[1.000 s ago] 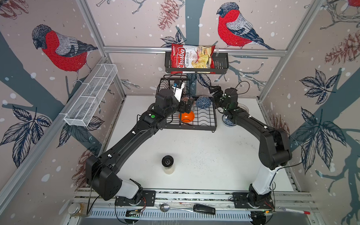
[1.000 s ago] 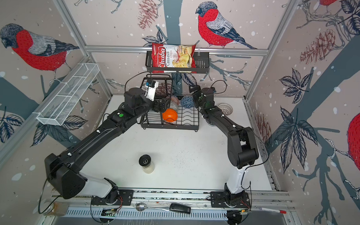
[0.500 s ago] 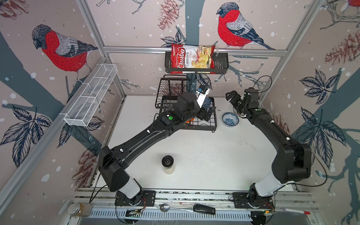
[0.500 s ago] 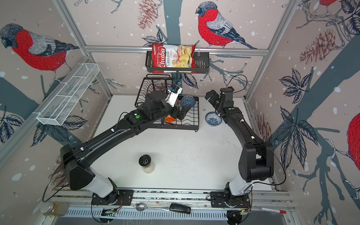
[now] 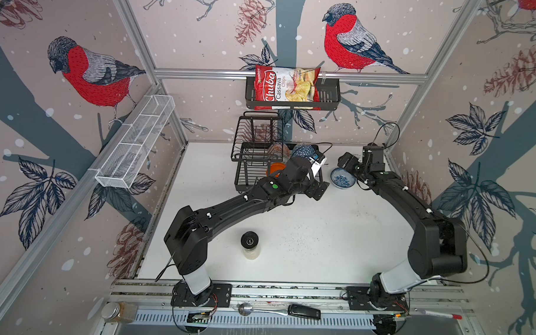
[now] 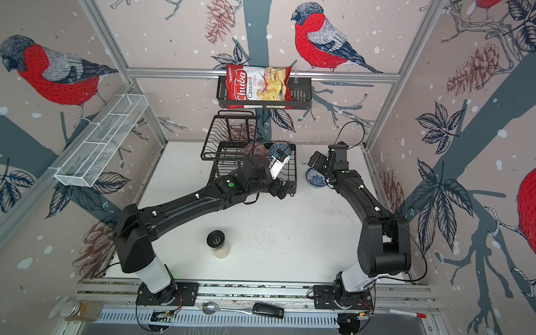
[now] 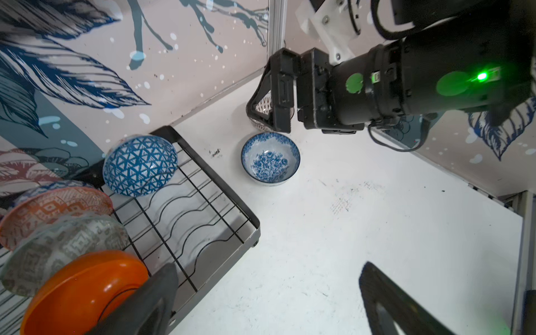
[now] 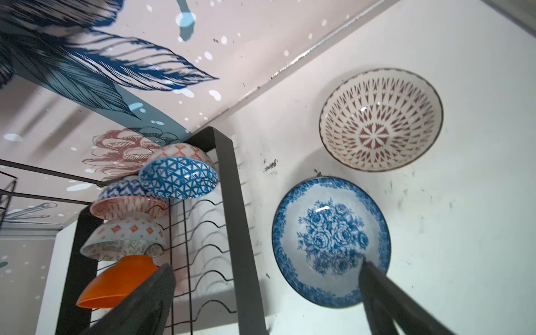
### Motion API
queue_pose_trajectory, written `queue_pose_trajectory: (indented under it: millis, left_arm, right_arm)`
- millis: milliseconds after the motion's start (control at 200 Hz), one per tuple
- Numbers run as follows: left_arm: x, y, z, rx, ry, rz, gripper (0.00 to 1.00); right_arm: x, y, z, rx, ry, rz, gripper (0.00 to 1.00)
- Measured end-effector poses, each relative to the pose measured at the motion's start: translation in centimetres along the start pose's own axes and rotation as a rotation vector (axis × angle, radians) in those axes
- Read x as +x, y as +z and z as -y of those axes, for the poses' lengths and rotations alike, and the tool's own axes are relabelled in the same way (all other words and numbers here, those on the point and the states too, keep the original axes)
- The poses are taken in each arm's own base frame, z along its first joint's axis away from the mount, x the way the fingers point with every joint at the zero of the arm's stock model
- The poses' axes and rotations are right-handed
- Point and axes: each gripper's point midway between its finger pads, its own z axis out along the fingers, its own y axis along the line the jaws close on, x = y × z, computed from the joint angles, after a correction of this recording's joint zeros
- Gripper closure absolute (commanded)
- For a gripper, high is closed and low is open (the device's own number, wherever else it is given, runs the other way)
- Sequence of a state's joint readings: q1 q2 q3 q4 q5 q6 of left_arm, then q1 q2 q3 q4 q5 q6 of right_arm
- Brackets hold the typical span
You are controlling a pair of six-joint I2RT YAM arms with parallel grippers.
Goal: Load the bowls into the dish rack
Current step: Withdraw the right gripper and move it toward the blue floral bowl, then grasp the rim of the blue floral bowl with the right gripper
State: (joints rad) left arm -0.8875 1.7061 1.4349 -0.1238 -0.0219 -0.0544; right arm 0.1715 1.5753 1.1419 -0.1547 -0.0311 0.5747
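Chips bag (image 5: 283,87) in black wall basket (image 5: 331,98); white mesh shelf (image 5: 134,143) on left wall; black-lidded jar (image 5: 250,245) upright on table (image 5: 319,231).

In both top views the left arm (image 5: 244,201) covered the near right corner of the dish rack (image 5: 252,143), leaving only a sliver of the plain orange bowl (image 5: 275,168). The brown-lattice bowl (image 7: 263,103) sat mostly hidden behind the right gripper (image 7: 266,121) in the left wrist view. The right gripper's fingers (image 8: 136,304) were blurred and cut by the right wrist picture's edge.
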Motion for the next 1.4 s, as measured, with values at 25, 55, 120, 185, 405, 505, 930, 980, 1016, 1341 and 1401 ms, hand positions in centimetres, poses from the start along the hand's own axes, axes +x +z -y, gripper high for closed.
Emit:
queue_pose_trajectory:
  millis: [25, 55, 120, 185, 405, 505, 930, 980, 1016, 1341, 1401]
  left_arm:
    - [0.3, 0.2, 0.1, 0.004, -0.002, -0.006, 0.03]
    - [0.6, 0.5, 0.1, 0.007, -0.006, -0.011, 0.02]
    - [0.9, 0.8, 0.5, 0.026, -0.019, -0.019, 0.02]
    - [1.0, 0.9, 0.6, 0.032, -0.025, -0.021, 0.02]
    - [0.6, 0.7, 1.0, 0.055, -0.051, -0.004, 0.02]
    - [0.5, 0.6, 1.1, 0.055, -0.053, -0.002, 0.02]
    - [1.7, 0.7, 2.5, 0.069, -0.027, -0.023, 0.02]
    - [1.7, 0.7, 2.5, 0.068, -0.026, -0.023, 0.02]
    - [1.7, 0.7, 2.4, 0.066, -0.026, -0.023, 0.03]
    - [1.9, 1.1, 2.2, 0.055, -0.026, -0.032, 0.02]
    - [1.9, 1.1, 2.3, 0.058, -0.026, -0.034, 0.03]
  right_arm:
    - [0.5, 0.1, 0.2, 0.006, 0.001, -0.012, 0.06]
    - [0.8, 0.3, 0.3, 0.011, 0.000, -0.021, 0.06]
    - [1.2, 0.4, 0.6, 0.029, -0.004, -0.022, 0.07]
    - [1.8, 0.6, 1.2, 0.058, -0.006, -0.021, 0.08]
    - [4.1, 1.7, 6.0, 0.241, -0.008, -0.046, 0.13]
    - [5.4, 2.5, 8.4, 0.315, -0.001, -0.077, 0.17]
    - [6.3, 5.4, 10.4, 0.313, 0.057, -0.125, 0.34]
    - [6.5, 5.7, 10.7, 0.309, 0.066, -0.137, 0.36]
    - [6.6, 5.8, 10.9, 0.305, 0.079, -0.144, 0.37]
    - [6.6, 6.5, 11.1, 0.269, 0.131, -0.142, 0.54]
    - [6.5, 6.6, 11.0, 0.263, 0.150, -0.137, 0.59]
